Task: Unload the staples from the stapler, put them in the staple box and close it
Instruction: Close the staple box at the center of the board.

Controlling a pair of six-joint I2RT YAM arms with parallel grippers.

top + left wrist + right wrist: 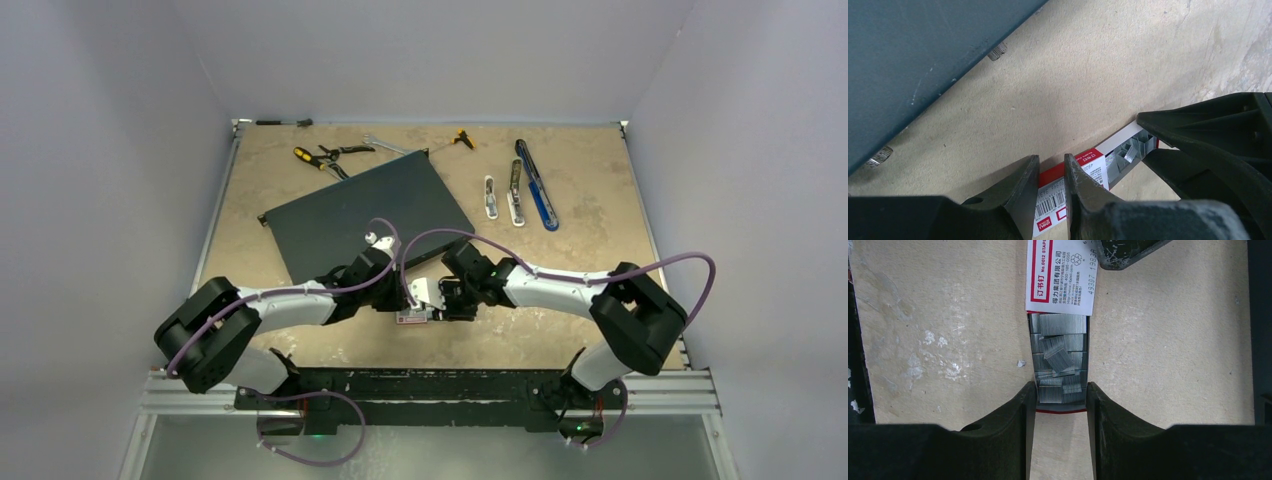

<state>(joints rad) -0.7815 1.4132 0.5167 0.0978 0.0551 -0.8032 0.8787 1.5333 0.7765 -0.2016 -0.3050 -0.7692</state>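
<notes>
Beige blotchy table (570, 265), plain grey walls (420, 50) all round. Left gripper (1050, 172) is pinched on the red-and-white box (1060, 275). The right gripper (1061, 400) is clamped on its slid-out end, staples (1058, 360) showing inside.

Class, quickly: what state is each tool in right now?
Left tool: closed on the small red-and-white cardboard box sleeve.
Right tool: closed on its inner tray of silvery metal staples.
</notes>
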